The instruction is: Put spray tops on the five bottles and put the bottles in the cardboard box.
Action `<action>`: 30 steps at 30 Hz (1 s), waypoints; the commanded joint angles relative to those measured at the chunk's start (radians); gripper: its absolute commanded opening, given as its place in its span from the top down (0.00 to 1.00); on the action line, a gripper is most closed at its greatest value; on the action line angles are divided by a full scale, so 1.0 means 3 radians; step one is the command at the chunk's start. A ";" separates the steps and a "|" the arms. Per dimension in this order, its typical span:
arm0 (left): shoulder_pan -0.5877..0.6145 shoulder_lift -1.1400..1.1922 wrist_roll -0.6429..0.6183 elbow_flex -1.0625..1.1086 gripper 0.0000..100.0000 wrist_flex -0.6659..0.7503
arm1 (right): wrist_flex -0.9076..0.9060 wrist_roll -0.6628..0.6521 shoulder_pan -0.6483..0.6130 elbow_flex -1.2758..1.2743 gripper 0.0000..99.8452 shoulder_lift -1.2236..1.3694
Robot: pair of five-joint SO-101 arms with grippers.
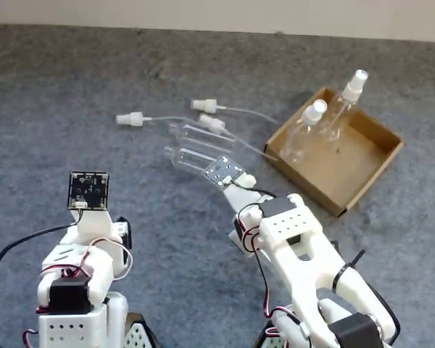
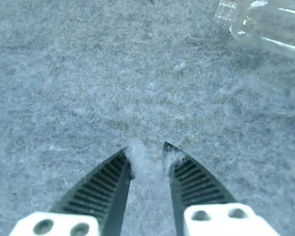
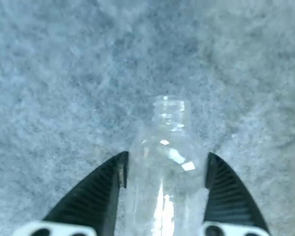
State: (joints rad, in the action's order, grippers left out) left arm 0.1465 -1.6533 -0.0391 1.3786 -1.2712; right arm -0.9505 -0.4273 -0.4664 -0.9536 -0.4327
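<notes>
Both jaws of the right gripper (image 3: 166, 156) were closing on the slick, capless bottle (image 3: 168, 128) lying on the tabletop (image 1: 94, 87) near the cardboard box (image 1: 348, 170), so it might squirt free or roll once lifted; jaws of the left gripper (image 2: 147, 147) stood slightly apart, empty.

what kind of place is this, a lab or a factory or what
Probably a small robot test bench rather than a factory: the left arm and the right arm stand side by side on a grey felt surface, with a cardboard box and loose spray tops laid out.
</notes>
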 commanded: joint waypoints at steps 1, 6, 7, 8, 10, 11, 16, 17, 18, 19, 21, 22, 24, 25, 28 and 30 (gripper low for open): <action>0.0023 0.0008 0.0143 -0.0043 0.94 0.0051 | 0.0033 0.0036 -0.0038 0.0008 0.87 -0.0151; 0.0023 0.0018 0.0143 -0.0176 0.94 0.0051 | -0.0263 0.0026 0.0095 0.0043 0.87 -0.0156; 0.0023 0.0023 0.0143 -0.0228 0.94 0.0046 | -0.0299 0.0020 0.0125 0.0043 0.87 -0.0156; 0.0023 0.0038 0.0143 -0.0269 0.94 0.0015 | -0.0320 0.0026 0.0161 0.0049 0.87 -0.0156; 0.0008 0.0182 0.0143 -0.0427 0.94 -0.0087 | -0.0335 0.0031 0.0202 0.0059 0.87 -0.0207; 0.0008 0.0315 0.0143 -0.0524 0.94 -0.0128 | -0.0335 0.0036 0.0202 0.0079 0.87 -0.0274; 0.0003 0.1281 0.0133 -0.1025 0.94 -0.0143 | -0.0437 0.0041 0.0197 0.0110 0.87 -0.0928; -0.0003 0.1460 0.0128 -0.1128 0.94 -0.0138 | -0.0437 0.0041 0.0197 0.0110 0.87 -0.1092; -0.0003 0.1639 0.0128 -0.1240 0.94 -0.0138 | -0.0427 0.0041 0.0207 0.0110 0.87 -0.1256; -0.0003 0.1813 0.0128 -0.1363 0.94 -0.0138 | -0.0417 0.0046 0.0212 0.0105 0.87 -0.1424; -0.0003 0.2125 0.0128 -0.1593 0.94 -0.0138 | -0.0412 0.0051 0.0212 0.0074 0.87 -0.1747; -0.0003 0.2284 0.0123 -0.1706 0.94 -0.0138 | -0.0412 0.0118 0.0207 0.0069 0.87 -0.1910; -0.0008 0.2555 0.0123 -0.1931 0.94 -0.0138 | -0.0407 0.0363 0.0202 0.0069 0.87 -0.2192; -0.0033 0.2688 0.0118 -0.2038 0.94 -0.0143 | -0.0407 0.0455 0.0202 0.0064 0.87 -0.2309; -0.0156 0.3081 -0.0159 -0.2335 0.94 -0.0164 | -0.0407 0.0604 0.0202 0.0059 0.87 -0.2509; -0.0217 0.3337 -0.0496 -0.2550 0.94 -0.0153 | -0.0407 0.0629 0.0202 0.0059 0.87 -0.2519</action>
State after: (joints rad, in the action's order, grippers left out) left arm 0.1327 -0.7864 -0.0345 0.7679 -1.3111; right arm -1.0702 -0.2662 -0.4219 -0.9551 -1.1492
